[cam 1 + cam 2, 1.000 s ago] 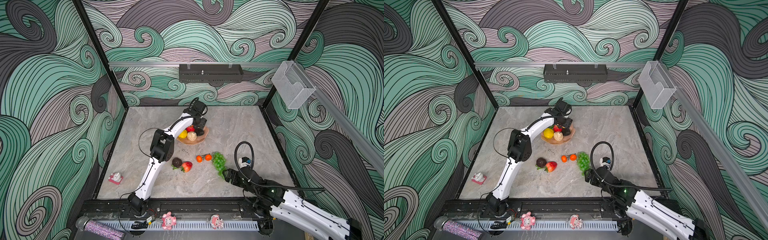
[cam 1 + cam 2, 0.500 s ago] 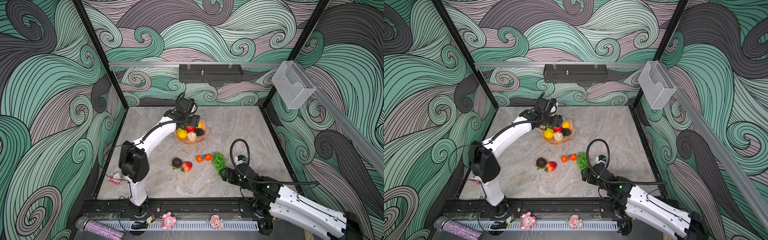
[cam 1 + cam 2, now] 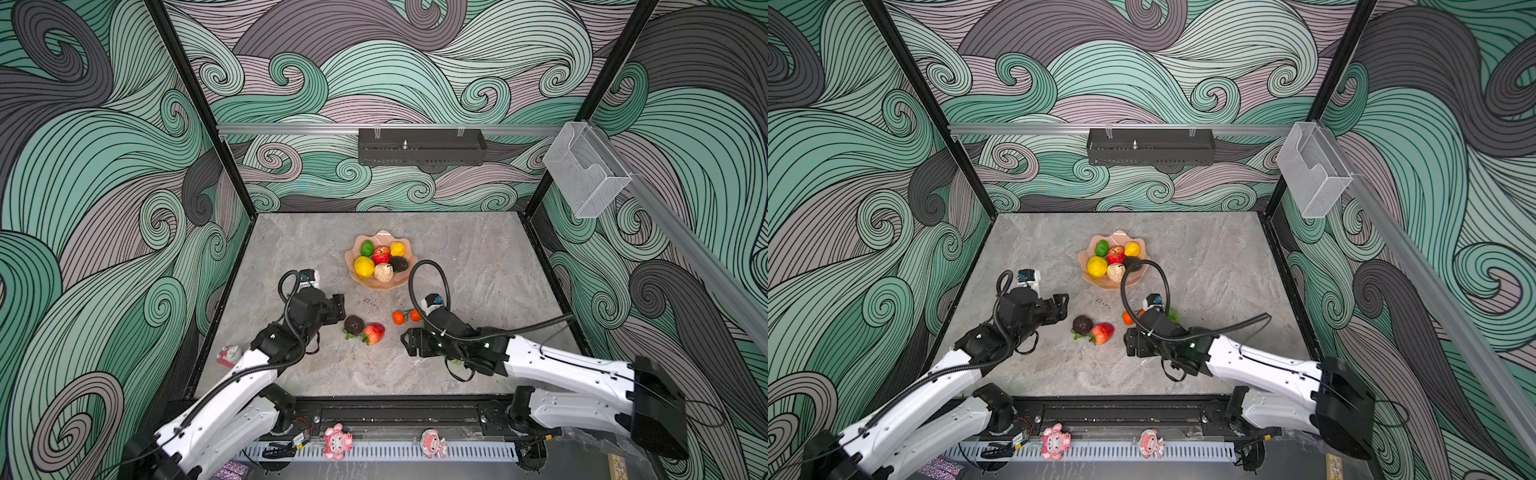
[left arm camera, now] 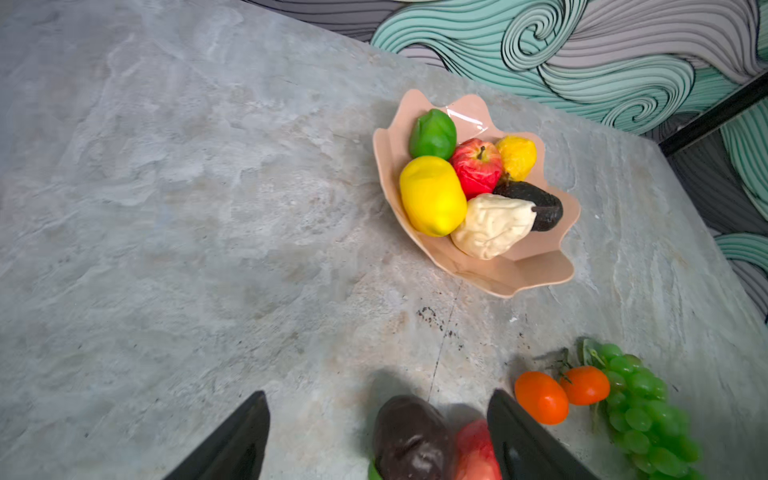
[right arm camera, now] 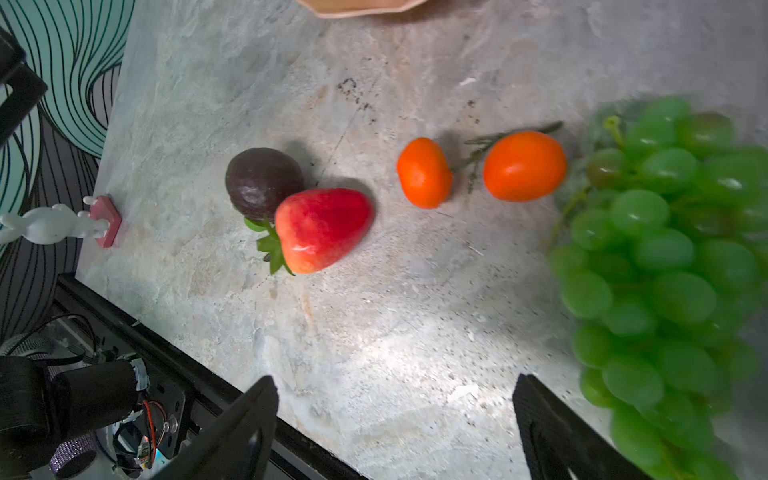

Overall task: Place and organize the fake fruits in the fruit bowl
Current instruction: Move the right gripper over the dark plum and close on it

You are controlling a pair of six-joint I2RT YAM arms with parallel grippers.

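My left claw (image 3: 340, 308) hangs wide open and empty just beside the dark round fruit (image 3: 354, 323), which touches the strawberry (image 3: 375, 332) on the desk (image 3: 291, 257). My right claw (image 3: 407, 343) is spread wide too, holding nothing, near the two oranges (image 5: 424, 172) and the grapes (image 5: 665, 270).

Six fruits already sit in the fruit bowl (image 3: 380, 284), farther back. I judge the dark one is my pick. I should straddle it squarely, slip one finger into the seam against the strawberry (a tight seam), and close gently.

The dark fruit is smooth and slightly shiny, nearly a ball, so it may roll. The strawberry is glossy, tapered and leaf-capped. The oranges are smooth ovals on a twig, and the grapes a loose beaded bunch. The bowl is thin peach plastic with a scalloped rim.
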